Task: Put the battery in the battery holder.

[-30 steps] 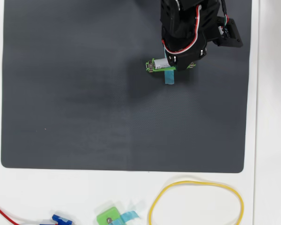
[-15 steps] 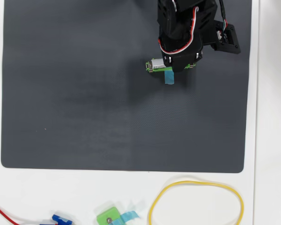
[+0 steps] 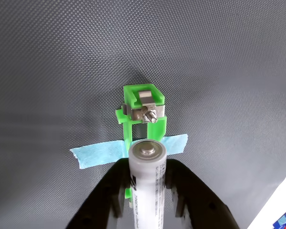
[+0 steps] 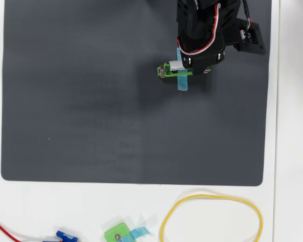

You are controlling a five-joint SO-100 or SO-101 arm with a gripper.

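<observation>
In the wrist view the battery (image 3: pixel 148 186), a silver-white cylinder with dark print and a grey end, sits between the black fingers (image 3: pixel 115 191) of my gripper (image 3: pixel 148 167), which is shut on it. It is lined up lengthwise over the bright green battery holder (image 3: pixel 143 112), its end just short of the metal contact. Light blue tape (image 3: pixel 100 155) crosses the holder. From overhead, the gripper (image 4: pixel 189 64) covers part of the battery (image 4: pixel 175 65) and the holder (image 4: pixel 163 71). Whether the battery rests in the frame I cannot tell.
The holder lies on a dark grey mat (image 4: pixel 91 111) on a white table. Along the front edge lie a yellow loop (image 4: pixel 212 217), a small squarish green piece with blue tape (image 4: pixel 117 234), a blue part (image 4: pixel 65 236) and a red wire (image 4: pixel 2 229).
The arm has shifted a little to the right in the overhead view, carrying the battery with it. The holder has stayed put.
</observation>
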